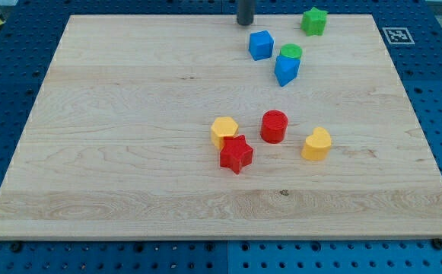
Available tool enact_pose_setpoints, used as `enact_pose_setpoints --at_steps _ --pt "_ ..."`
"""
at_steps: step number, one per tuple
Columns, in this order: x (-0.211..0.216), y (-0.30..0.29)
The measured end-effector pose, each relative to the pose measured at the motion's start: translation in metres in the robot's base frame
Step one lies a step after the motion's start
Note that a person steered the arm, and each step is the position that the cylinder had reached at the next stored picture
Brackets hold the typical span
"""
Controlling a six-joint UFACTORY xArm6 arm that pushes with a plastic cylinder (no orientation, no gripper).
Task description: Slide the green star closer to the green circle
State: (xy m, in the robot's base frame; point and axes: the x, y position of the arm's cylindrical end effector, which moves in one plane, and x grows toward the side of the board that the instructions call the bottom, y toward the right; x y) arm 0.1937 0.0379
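The green star (314, 20) lies near the view's top right of the wooden board (129, 137). The green circle (290, 52) lies below and left of it, touching a blue block (286, 70) just under it. My tip (245, 22) is at the view's top, left of the green star and above a blue cube (261, 45). It touches no block.
A yellow hexagon (224, 131), a red star (236, 154), a red cylinder (274, 126) and a yellow heart-like block (317, 144) sit near the board's middle. A marker tag (396, 35) lies off the board's top right corner.
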Motion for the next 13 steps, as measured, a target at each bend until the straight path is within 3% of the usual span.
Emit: enact_pose_setpoints --at_steps 3,6,8,10,13 --pt "-0.001 0.006" --pt "-0.001 0.048" --pt "-0.001 0.138" --pt "0.001 0.160" --pt "0.067 0.170"
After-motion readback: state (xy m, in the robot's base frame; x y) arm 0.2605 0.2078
